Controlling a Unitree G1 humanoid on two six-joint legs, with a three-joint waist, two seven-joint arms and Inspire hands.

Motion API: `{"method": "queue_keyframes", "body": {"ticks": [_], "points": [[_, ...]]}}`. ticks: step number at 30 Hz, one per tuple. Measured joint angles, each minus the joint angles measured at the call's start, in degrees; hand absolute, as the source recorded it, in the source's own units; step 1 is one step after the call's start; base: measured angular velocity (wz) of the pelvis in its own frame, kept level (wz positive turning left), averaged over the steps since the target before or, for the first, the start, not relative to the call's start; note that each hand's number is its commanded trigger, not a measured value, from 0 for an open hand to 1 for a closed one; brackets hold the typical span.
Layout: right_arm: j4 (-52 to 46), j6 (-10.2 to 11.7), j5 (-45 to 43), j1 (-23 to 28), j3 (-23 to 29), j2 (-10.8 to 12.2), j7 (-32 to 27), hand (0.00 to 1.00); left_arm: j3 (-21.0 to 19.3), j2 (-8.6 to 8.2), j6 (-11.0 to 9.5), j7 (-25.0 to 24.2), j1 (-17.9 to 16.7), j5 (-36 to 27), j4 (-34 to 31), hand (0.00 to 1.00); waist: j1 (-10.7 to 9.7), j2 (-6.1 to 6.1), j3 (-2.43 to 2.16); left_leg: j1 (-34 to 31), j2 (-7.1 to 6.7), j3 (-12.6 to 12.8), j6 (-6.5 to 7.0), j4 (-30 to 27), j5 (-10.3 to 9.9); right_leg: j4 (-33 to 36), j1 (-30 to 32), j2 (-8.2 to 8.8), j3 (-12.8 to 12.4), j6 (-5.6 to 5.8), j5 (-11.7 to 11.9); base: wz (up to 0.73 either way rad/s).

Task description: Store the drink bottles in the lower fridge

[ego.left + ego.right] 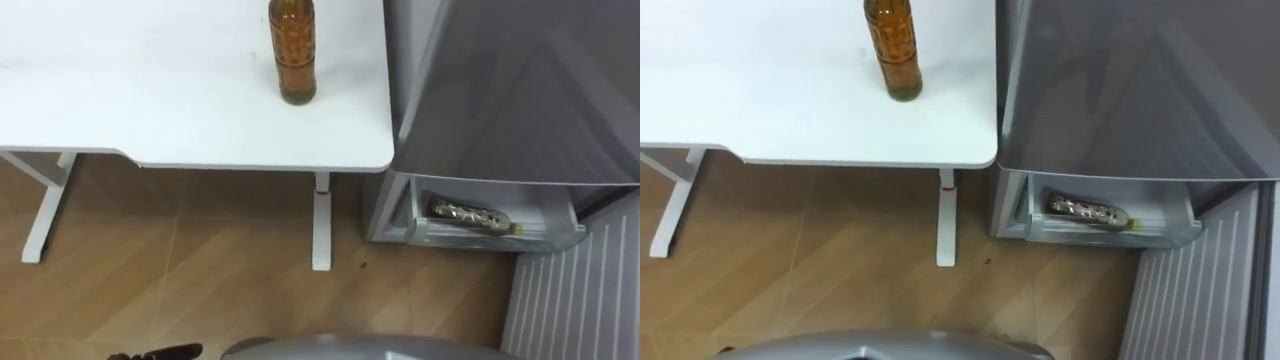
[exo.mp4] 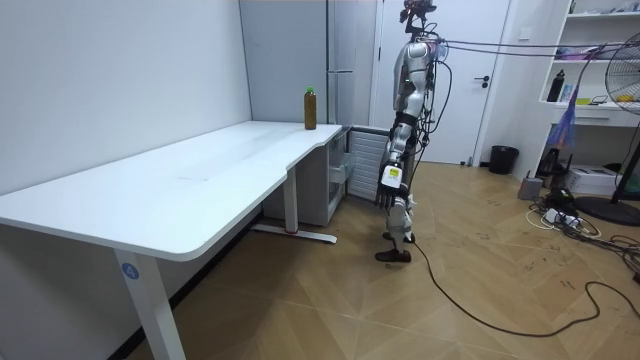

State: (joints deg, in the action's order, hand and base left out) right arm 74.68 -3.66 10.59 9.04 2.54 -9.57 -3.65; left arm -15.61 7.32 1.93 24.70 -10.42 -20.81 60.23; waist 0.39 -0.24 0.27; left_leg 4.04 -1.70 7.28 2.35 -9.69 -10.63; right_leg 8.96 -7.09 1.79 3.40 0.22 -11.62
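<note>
Table [image 1: 150, 100] w/ amber bottle [image 1: 295, 55], top cut off; 2nd bottle [image 1: 470, 215] in fridge drawer [image 1: 548, 236]; left hand [image 1: 160, 353] fingers: can't tell.

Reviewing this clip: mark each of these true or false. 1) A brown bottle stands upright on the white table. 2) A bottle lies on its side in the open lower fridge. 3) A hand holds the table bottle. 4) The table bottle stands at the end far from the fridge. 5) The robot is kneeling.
1) True: the brown bottle stands upright on the white table.
2) True: a second bottle lies on its side in the bin of the open lower fridge.
3) False: the brown bottle stands free, with no hand on it.
4) False: it stands near the table end next to the fridge.
5) False: the room view shows the robot standing upright by the fridge.
</note>
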Motion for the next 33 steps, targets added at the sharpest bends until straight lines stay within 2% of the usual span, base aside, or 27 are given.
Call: {"method": "queue_keyframes", "body": {"ticks": [2,3,5,6,10,13,16,17,18,20,23,25,27,31,33], "points": [[-0.1,0.0,-0.3,0.0,1.2,0.0,-1.0,0.0,-1.3,-0.04,-1.0,2.6,0.9,-2.4,-0.5,0.0,0.0,0.46,-0.08,0.1,0.0,0.0,0.0,0.0,0.0,0.1,0.0,0.01,0.0,0.0,0.0,-0.04],[-0.6,0.0,-0.4,0.0,1.4,0.0,-1.7,0.0,-2.1,-0.14,-1.2,4.7,0.8,-4.0,-2.9,0.0,0.0,0.26,-0.02,0.2,-0.02,0.1,0.0,0.1,0.0,0.2,0.0,0.0,-0.1,0.0,0.0,-0.07],[-1.5,0.1,-0.9,0.0,1.5,0.0,-2.9,0.0,-2.4,-0.11,-2.7,8.3,0.6,-5.0,-5.6,0.0,0.1,0.19,0.1,0.6,-0.06,0.2,-0.01,0.1,0.0,0.9,0.0,-0.01,0.0,-0.05,-0.2,-0.05],[-1.8,0.1,-1.4,-0.1,1.5,0.0,-3.7,0.0,-2.4,-0.11,-3.8,10.4,0.7,-5.2,-7.5,0.0,0.0,0.0,-0.16,0.6,-0.08,0.2,-0.01,0.1,0.0,0.9,0.0,0.0,0.0,-0.06,-0.2,0.0],[-3.5,1.3,-2.0,-0.1,1.5,0.2,-5.9,0.0,-1.9,-0.59,-6.7,15.9,0.6,-2.9,-13.2,0.0,0.0,0.02,-0.18,0.4,-0.09,0.3,-0.01,0.0,0.0,0.6,0.2,-0.01,-0.1,-0.08,-0.3,0.0],[-4.4,2.6,-2.0,-0.1,1.6,0.4,-7.3,0.0,-1.8,-0.96,-9.0,20.2,-0.8,-0.7,-20.2,0.0,0.1,0.11,-0.41,0.4,-0.09,0.3,-0.01,0.1,0.0,0.5,0.2,-0.01,-0.2,-0.11,-0.3,0.0],[-4.6,3.8,-2.0,-0.1,1.5,0.7,-7.5,0.0,-1.8,-0.93,-11.8,24.5,-1.6,-0.4,-27.4,0.0,0.2,-0.29,-0.69,0.4,-0.14,0.0,-0.01,0.0,0.0,0.6,0.0,-0.01,0.0,-0.13,-0.3,0.01],[-4.5,3.9,-2.0,0.0,1.5,0.7,-7.5,0.0,-1.8,-0.94,-12.3,25.0,-1.6,-0.2,-28.1,0.0,0.3,-0.47,-0.8,0.4,-0.14,0.0,-0.01,0.0,0.0,0.7,0.0,-0.01,0.0,-0.13,-0.3,0.0],[-4.2,4.4,-2.0,0.0,1.5,0.8,-7.6,0.0,-1.7,-0.93,-13.2,26.0,-1.6,0.3,-29.0,0.0,0.2,-0.23,-0.63,0.5,-0.15,0.0,-0.01,0.0,0.0,0.7,-0.1,-0.01,0.0,-0.12,-0.3,0.0],[-4.1,5.1,-2.1,0.1,1.5,1.1,-8.1,0.0,-1.9,-0.93,-13.7,27.0,-1.5,2.5,-30.2,0.0,0.5,-0.13,-0.61,0.6,-0.1,0.0,-0.03,0.0,0.0,0.7,-0.1,-0.06,0.0,-0.14,-0.3,0.0],[-3.9,5.6,-2.1,0.4,1.5,1.1,-8.7,0.0,-2.0,-0.92,-14.2,27.6,-1.3,4.3,-34.4,0.0,1.2,0.05,-0.6,0.5,-0.07,-0.3,-0.07,0.0,-0.2,0.7,-0.1,-0.14,0.1,-0.15,-0.2,0.02],[-3.6,5.5,-2.2,0.7,1.5,1.2,-8.9,0.0,-2.0,-0.89,-14.7,28.1,-1.3,5.6,-37.4,0.0,1.1,0.14,-0.6,0.3,-0.18,-1.2,-0.08,-0.1,-0.1,0.8,-0.2,-0.05,1.3,-0.15,-0.2,0.13],[-3.6,5.6,-2.2,1.2,1.5,1.1,-8.9,0.0,-1.8,-0.83,-16.1,29.6,-1.4,6.2,-42.3,0.0,1.4,0.25,-0.55,0.4,-0.15,-1.4,-0.09,-0.1,-0.1,0.7,-0.3,-0.06,1.8,-0.15,-0.2,0.07],[-3.6,5.8,-2.2,1.5,1.5,1.2,-8.6,0.0,-1.5,-0.78,-16.4,29.9,-1.3,10.4,-48.5,0.0,0.9,0.38,-0.44,0.1,-0.32,-2.7,-0.11,-0.5,-0.1,0.6,-0.6,-0.03,2.6,-0.15,-0.3,0.13],[-3.6,6.2,-2.6,1.2,1.7,1.2,-7.5,0.0,-0.9,-0.71,-16.4,28.2,-1.3,13.0,-53.8,0.0,0.8,0.38,-0.31,-0.4,-0.41,-3.2,-0.1,-0.8,-0.1,0.6,-0.5,0.06,3.2,-0.15,-0.3,0.12]]}}
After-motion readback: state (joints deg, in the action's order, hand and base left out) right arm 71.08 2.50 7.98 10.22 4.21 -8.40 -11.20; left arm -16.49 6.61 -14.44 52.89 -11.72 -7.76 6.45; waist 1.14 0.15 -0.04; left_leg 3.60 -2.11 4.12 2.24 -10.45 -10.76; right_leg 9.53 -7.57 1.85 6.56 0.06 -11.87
